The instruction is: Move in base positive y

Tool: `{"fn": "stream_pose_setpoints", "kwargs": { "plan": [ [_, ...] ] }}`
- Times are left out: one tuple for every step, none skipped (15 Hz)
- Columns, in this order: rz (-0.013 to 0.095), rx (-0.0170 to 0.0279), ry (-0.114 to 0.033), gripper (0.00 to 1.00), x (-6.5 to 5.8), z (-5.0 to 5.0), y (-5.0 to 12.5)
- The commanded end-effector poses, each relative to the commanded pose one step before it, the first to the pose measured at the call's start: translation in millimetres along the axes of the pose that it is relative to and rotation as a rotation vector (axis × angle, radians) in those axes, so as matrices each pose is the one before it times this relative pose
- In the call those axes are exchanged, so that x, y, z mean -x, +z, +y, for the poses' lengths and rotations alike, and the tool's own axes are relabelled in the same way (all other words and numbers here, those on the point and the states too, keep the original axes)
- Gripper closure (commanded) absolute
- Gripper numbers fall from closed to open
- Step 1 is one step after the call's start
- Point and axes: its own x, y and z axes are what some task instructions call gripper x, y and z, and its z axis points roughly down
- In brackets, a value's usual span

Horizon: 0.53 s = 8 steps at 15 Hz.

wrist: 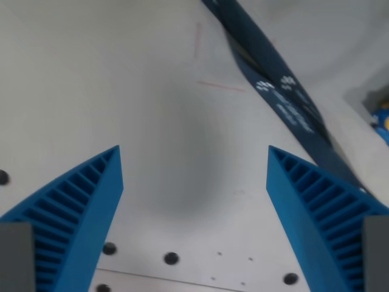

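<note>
My gripper [194,155] is open and empty, with its two blue ribbed fingers [79,207] spread wide at the wrist view's left and right. Between them lies only the bare light grey table surface [152,91], some way below. Nothing is held between the fingers.
A dark blue strap with white markings [282,97] runs diagonally from the top middle to the wrist view's right. Faint red lines [222,86] mark the table. Several dark screw holes [171,258] sit near the bottom edge. A blue and yellow object [382,118] shows at the far right edge.
</note>
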Motion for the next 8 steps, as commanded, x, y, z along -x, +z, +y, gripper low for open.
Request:
{"fn": "stream_pose_setpoints", "kwargs": {
  "plan": [
    [-0.0193, 0.00394, 0.0166, 0.00, -14.77, -11.77, 0.28],
    [0.0000, 0.00000, 0.0000, 0.00, -2.27, -5.00, 0.05],
    [0.0000, 0.00000, 0.0000, 0.00, -2.28, -5.00, 0.06],
    [0.0000, 0.00000, 0.0000, 0.00, -2.29, -5.00, 0.07],
    [0.0000, 0.00000, 0.0000, 0.00, -2.29, -5.00, 0.08],
    [0.0000, 0.00000, 0.0000, 0.00, -2.29, -5.00, 0.10],
    [0.0000, 0.00000, 0.0000, 0.00, -2.29, -5.00, 0.11],
    [0.0000, 0.00000, 0.0000, 0.00, -2.30, -5.00, 0.13]
  ]
}}
